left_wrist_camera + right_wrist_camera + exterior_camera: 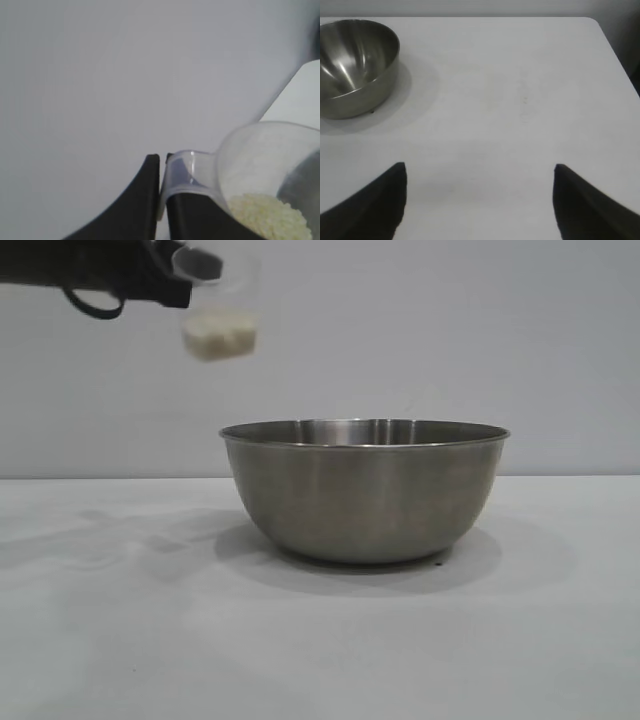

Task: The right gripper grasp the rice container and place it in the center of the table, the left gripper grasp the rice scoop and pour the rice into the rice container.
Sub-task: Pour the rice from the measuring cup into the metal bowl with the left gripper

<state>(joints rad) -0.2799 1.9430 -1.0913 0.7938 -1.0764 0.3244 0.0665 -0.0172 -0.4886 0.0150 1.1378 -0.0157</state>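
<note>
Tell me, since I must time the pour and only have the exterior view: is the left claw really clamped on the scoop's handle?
Observer: Yes. The left wrist view shows the left gripper shut on the rice scoop by its handle.
Operator: Any rice in the bowl already?
Observer: From the right wrist view, the visible inside of the rice container is bare steel, with no grains seen.
Operator: And the right arm?
Observer: The right gripper is open, holding nothing, above the bare table and apart from the bowl.
</note>
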